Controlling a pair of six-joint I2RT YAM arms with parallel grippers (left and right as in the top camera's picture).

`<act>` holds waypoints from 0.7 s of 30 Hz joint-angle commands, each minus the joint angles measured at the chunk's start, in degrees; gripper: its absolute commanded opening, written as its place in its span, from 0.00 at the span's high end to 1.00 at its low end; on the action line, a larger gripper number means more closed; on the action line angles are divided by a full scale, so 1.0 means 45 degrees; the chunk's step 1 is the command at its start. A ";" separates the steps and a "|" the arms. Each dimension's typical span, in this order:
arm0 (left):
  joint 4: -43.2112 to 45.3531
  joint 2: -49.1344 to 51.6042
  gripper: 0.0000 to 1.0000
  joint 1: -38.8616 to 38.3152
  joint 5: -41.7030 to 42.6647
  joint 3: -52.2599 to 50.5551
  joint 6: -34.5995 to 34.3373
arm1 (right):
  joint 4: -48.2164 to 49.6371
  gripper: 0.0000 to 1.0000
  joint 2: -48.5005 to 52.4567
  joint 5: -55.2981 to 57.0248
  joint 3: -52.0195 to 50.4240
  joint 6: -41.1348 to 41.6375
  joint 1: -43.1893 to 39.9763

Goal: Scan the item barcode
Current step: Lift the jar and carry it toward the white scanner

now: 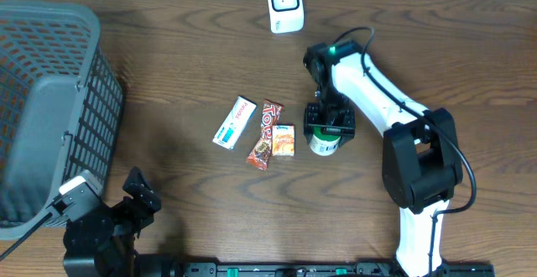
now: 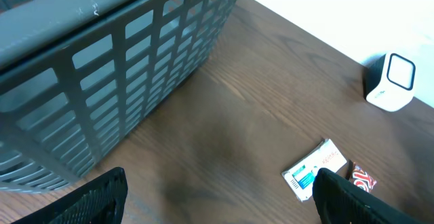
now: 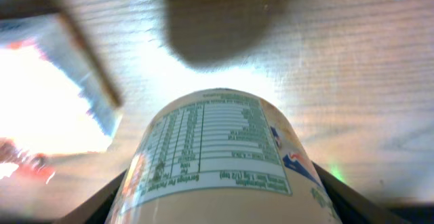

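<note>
Tabletop from above with two robot arms, small grocery items and a barcode scanner.

At centre right, the right gripper point(image 1: 329, 128) reaches down with its jaws closed against both sides of a small bottle point(image 3: 217, 149) that has a green-and-white nutrition label. Just left of the bottle, in a row, lie an orange packet point(image 1: 283, 141), a red snack wrapper point(image 1: 264, 134) and a white-and-blue box point(image 1: 234, 122). The white barcode scanner point(image 1: 285, 4) stands at the far edge, well apart from the bottle. The left gripper point(image 1: 141, 191) sits at the near left, jaws wide apart and holding nothing, beside a grey slatted basket point(image 1: 92, 117).
</note>
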 commanded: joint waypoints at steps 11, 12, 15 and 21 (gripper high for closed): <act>-0.0005 -0.0058 0.12 0.0063 -0.0112 0.0063 -0.0155 | -0.2118 0.37 -0.0146 -0.4974 0.2200 -0.1957 -0.0039; -0.0005 -0.0058 0.12 0.0063 -0.0107 0.0063 -0.0155 | -0.2157 0.37 -0.0146 -0.5042 0.2200 -0.1957 -0.0039; -0.0005 -0.0058 0.12 0.0063 -0.0107 0.0063 -0.0155 | -0.2152 0.38 -0.0146 -0.5042 0.2200 -0.2098 -0.0039; -0.0005 -0.0058 0.12 0.0063 -0.0107 0.0063 -0.0155 | -0.0418 0.38 -0.0141 -0.4080 0.2200 -0.2414 -0.0039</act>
